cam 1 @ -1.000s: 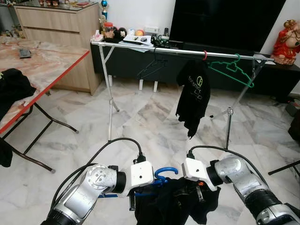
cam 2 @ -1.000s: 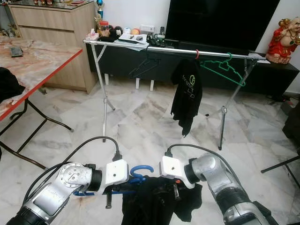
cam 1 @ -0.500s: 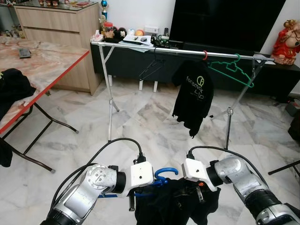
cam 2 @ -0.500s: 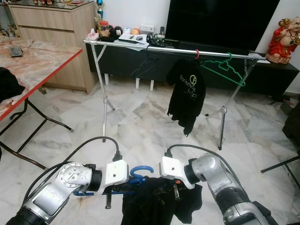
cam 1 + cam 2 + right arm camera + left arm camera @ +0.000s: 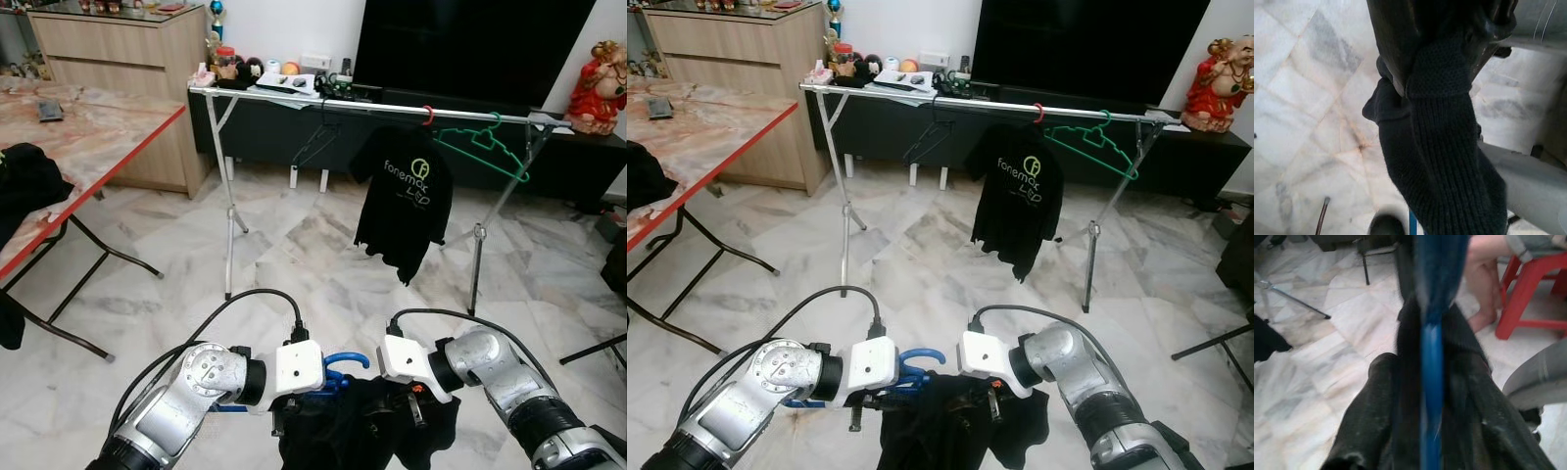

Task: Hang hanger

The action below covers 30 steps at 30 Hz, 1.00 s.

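You've got the blue hanger (image 5: pixel 345 364) low in the centre of the head view, its hook curling up between the two white wrist blocks, with a black garment (image 5: pixel 358 431) draped over it and spilling to the bottom edge. Your left gripper (image 5: pixel 286 423) sits at lower centre-left, right against the hanger; in its wrist view the blue bar (image 5: pixel 1431 382) runs straight down the middle with dark cloth on both sides, but you cannot tell whether those fingers are clenched on it or slack. Your right gripper (image 5: pixel 416 409) is at lower centre-right, buried in the garment; its wrist view shows knitted black fabric (image 5: pixel 1447 147) bunched at the fingers, and again you cannot tell how the fingers stand.

Across the upper half runs the clothes rail (image 5: pixel 294 95), well apart from you over the marble floor (image 5: pixel 294 255). On it hang a black hanger (image 5: pixel 315 147), a black T-shirt (image 5: pixel 402 201) with pale lettering, and a green hanger (image 5: pixel 485 147) towards the upper right. A red-edged table (image 5: pixel 88 147) fills the upper left. A person's legs (image 5: pixel 1484 279) and a red stool (image 5: pixel 1533 293) appear in the left wrist view.
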### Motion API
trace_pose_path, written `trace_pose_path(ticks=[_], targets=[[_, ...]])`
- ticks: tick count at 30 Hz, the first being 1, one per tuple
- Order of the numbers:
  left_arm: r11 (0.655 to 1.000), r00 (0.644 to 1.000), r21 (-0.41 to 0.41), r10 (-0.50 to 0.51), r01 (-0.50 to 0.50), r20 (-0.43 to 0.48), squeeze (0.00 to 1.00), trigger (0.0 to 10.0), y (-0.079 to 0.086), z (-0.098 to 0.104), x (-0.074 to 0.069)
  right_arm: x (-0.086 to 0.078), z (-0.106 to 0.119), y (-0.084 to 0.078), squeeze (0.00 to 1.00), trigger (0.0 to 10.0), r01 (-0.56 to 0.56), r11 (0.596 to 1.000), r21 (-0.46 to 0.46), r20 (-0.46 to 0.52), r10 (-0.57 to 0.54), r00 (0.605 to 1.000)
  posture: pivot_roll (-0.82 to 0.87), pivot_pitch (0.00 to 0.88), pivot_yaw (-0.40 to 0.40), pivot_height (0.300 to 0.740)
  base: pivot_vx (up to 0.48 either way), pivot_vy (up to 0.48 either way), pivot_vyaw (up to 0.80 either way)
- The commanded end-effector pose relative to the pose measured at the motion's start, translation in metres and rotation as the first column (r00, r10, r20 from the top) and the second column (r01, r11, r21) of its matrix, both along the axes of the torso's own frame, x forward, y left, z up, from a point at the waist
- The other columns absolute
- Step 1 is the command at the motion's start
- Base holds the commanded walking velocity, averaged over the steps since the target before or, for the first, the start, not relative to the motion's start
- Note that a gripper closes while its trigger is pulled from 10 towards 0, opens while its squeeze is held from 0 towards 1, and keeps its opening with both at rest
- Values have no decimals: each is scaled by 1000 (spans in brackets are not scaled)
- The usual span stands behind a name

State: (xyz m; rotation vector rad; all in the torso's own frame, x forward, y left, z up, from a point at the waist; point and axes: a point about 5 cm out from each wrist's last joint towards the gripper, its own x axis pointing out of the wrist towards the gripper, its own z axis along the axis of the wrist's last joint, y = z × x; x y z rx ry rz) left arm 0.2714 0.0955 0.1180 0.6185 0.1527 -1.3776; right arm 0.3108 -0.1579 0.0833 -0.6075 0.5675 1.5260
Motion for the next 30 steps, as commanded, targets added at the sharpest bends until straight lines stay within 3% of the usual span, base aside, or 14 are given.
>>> trace_pose_path(ticks=[1, 10, 13, 14, 18, 27, 28, 29, 30], targets=[[999, 999, 37, 24, -25, 26, 1000, 10000, 12, 3, 8, 3, 5, -7, 0, 0, 2, 1000, -28, 26, -1, 1000, 14, 0, -78, 740, 0, 0, 0], [985, 993, 124, 119, -121, 23, 1000, 10000, 45, -1, 12, 0, 0, -17, 0, 0, 29, 998, -52, 11, -28, 1000, 14, 0, -83, 740, 0, 0, 0], [944, 962, 187, 260, -271, 79, 1000, 10000, 79, -3, 21, 1, 1, -23, 0, 0, 59, 996, -61, 19, -58, 998, 9, 0, -83, 740, 0, 0, 0], [944, 962, 187, 260, -271, 79, 1000, 10000, 79, -3, 21, 1, 1, -23, 0, 0, 59, 996, -61, 19, -58, 998, 9, 0, -83, 740, 0, 0, 0], [910, 922, 154, 372, -385, 110, 1000, 10000, 105, 2, 20, -1, 0, -28, 0, 0, 66, 995, -71, 10, -65, 998, 16, 0, -87, 740, 0, 0, 0], [876, 884, 129, 452, -465, 123, 1000, 10000, 113, -7, 17, -1, 0, -28, 0, 0, 64, 995, -72, 12, -63, 998, 15, 0, -92, 740, 0, 0, 0], [834, 839, 126, 514, -538, 180, 0, 10000, 118, -14, 22, 4, 5, -28, 0, 0, 105, 993, -47, 48, -103, 994, 16, 0, -93, 740, 0, 0, 0], [834, 839, 126, 514, -538, 180, 0, 10000, 118, -14, 22, 4, 5, -28, 0, 0, 105, 993, -47, 48, -103, 994, 16, 0, -93, 740, 0, 0, 0], [800, 801, 111, 561, -590, 210, 0, 10000, 122, -18, 26, 8, 8, -28, 0, 0, 131, 991, -28, 78, -129, 989, 12, 0, -95, 740, 0, 0, 0]])
